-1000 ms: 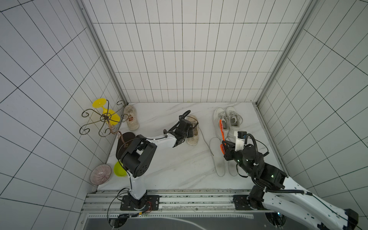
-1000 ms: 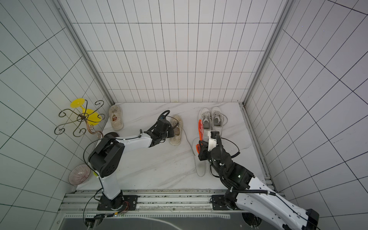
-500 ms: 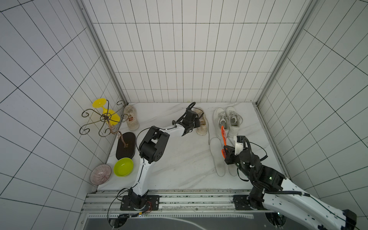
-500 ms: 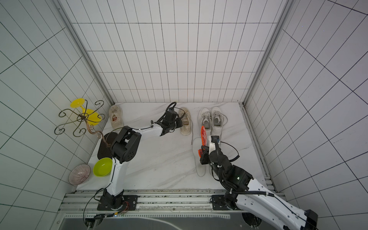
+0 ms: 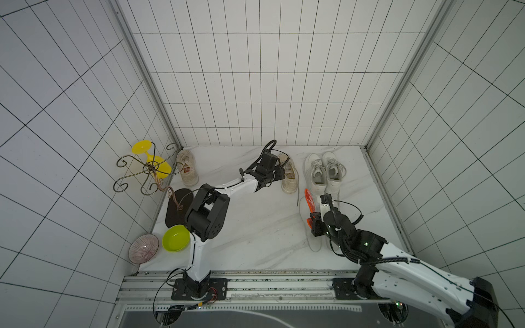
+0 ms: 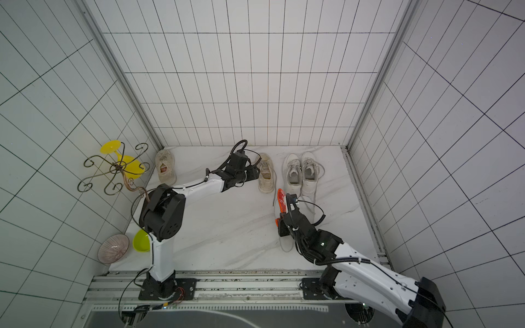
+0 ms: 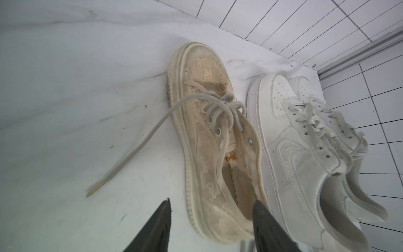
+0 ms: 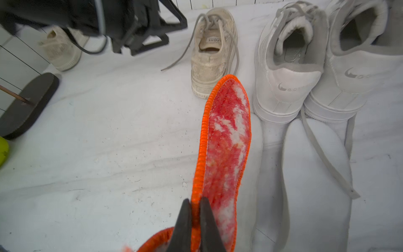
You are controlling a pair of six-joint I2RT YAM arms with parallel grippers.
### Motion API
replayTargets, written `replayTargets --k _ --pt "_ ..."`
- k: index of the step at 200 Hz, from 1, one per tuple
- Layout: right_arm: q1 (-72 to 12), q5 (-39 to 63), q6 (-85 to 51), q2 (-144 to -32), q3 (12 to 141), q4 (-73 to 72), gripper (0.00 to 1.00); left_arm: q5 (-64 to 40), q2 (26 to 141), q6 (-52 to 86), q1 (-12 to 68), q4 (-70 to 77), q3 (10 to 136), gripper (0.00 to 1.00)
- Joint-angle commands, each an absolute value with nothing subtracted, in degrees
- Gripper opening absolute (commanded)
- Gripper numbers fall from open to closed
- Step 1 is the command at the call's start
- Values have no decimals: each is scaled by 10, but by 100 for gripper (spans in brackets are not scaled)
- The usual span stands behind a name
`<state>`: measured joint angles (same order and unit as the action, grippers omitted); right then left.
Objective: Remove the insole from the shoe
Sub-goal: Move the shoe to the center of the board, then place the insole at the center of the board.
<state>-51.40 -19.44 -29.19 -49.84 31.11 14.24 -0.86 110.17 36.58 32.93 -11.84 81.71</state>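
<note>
the right gripper [image 8: 195, 199] is pinched tight on the edge of the fuzzy red and white insole with the orange stitched rim [image 8: 226, 141]. the insole is out of the shoe. it is up in the air, tipped on its side, over the white marble table [image 8: 109, 152]. its far tip is near the heel of the worn beige lace-up shoe [image 8: 212, 54] and just beside the heels of the two white leather sneakers [image 8: 290, 87]. two flat white insoles [image 8: 314, 174] lie on the table by the sneakers' heels, close under the red one. the left gripper [image 7: 212, 200] is wide open and holds nothing. its two black fingers [image 7: 157, 222] hang at the heel end of the beige shoe, one out by its side and one over its hole. the beige shoe stands on the table right beside a white sneaker.
</note>
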Motion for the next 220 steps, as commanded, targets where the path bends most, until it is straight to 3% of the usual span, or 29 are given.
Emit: replayTargets --k 1,49,84,113,152,220 --pt "-528 -184 -268 -543 312 111 0 27 991 355 312 -153 741 65" --pt "-553 -194 -229 -685 356 73 0 50 773 360 239 -119 512 72" --pt "-586 -221 -210 -760 397 67 0 61 673 349 195 -131 437 74" --pt "-613 -305 -218 -776 431 104 0 73 643 337 188 -139 418 75" --pt "-624 -344 -207 -744 457 125 0 75 640 337 186 -140 408 75" --pt "-660 -283 -155 -819 476 60 0 87 630 330 179 -149 409 75"
